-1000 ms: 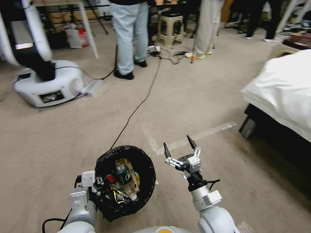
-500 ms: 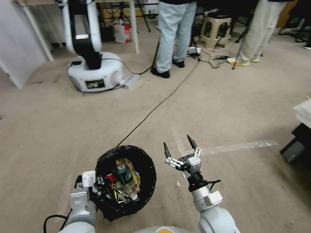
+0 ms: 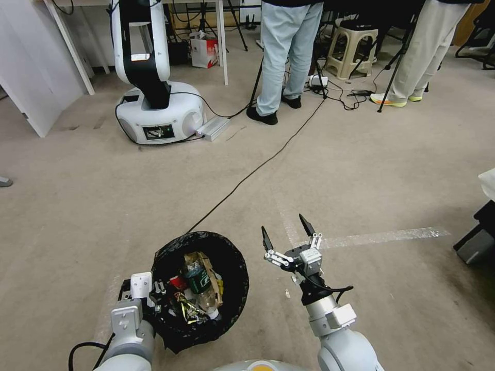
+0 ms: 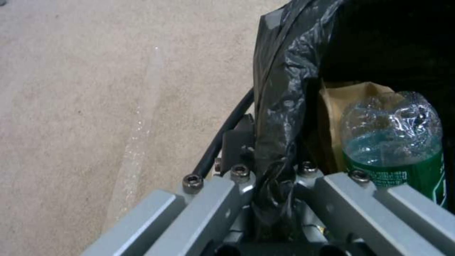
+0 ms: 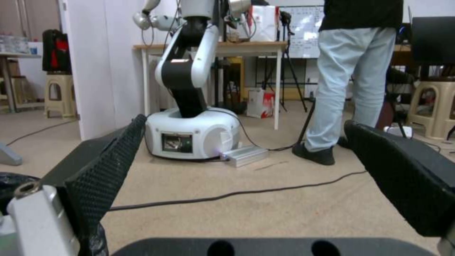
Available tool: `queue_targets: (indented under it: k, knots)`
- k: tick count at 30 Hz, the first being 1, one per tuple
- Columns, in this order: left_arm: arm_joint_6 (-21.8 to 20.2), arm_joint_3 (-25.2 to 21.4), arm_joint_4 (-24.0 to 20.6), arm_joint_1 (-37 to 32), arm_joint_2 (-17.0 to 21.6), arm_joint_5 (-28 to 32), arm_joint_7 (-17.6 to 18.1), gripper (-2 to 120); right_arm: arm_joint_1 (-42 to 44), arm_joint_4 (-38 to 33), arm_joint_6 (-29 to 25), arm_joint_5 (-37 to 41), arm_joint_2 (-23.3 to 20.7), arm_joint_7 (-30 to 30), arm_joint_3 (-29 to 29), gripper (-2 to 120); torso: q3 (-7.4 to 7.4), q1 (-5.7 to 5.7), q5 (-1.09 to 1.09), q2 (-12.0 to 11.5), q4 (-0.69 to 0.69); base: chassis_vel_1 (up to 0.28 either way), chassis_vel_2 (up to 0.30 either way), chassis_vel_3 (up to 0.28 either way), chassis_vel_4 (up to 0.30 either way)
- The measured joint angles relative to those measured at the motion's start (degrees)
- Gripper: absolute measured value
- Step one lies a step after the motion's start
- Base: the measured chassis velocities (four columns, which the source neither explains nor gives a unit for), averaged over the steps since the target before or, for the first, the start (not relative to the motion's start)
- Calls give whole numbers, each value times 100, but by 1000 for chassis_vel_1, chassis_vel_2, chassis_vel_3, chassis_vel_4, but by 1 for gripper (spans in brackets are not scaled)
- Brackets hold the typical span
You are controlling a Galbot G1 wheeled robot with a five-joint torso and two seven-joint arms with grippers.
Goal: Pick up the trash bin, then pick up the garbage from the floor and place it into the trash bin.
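In the lower left of the head view, the left gripper (image 3: 154, 296) is clamping the left rim of the trash bin (image 3: 234, 293), pinching the black bag liner (image 4: 277, 106); the left wrist view is showing the plastic bunched between the metal fingers (image 4: 223, 202). The bin's white body is hiding under the liner and cannot be made out. Inside, the garbage is lying jumbled: a green-labelled clear bottle (image 3: 197, 278), a brown paper bag (image 3: 212, 275), something red (image 3: 178, 282) and yellow wrappers (image 3: 185, 306), the lower pieces too tangled to tell apart. Just right of the bin, lower centre, the right gripper (image 3: 286, 234) is hovering above the carpet with its black fingers (image 5: 109, 177) spread wide and nothing between them. A black cable (image 3: 247, 175) is running across the floor from behind the bin toward the upper right. Another white robot (image 3: 154, 111) is standing in the upper left, its top cut off by the frame edge.
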State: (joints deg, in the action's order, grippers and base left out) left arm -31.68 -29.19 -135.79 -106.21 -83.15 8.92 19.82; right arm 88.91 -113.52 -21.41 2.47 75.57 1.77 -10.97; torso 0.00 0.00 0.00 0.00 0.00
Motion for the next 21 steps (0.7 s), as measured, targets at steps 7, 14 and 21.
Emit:
queue_targets:
  k: [7,14,21]
  knots:
    - [0,-3,-32,-12,6,-1,1,0,13,-14,4,-15,8,-8,-4,100,0,0,0,0,0,0,0,0,0]
    - [-68,-10,-63,-21,12,1,-8,0,14,-3,4,-22,12,-14,-5,100,0,0,0,0,0,0,0,0,0]
    - [-211,-59,-194,-42,51,61,-154,0,-11,36,4,-17,10,-18,-5,100,0,0,0,0,0,0,0,0,0]
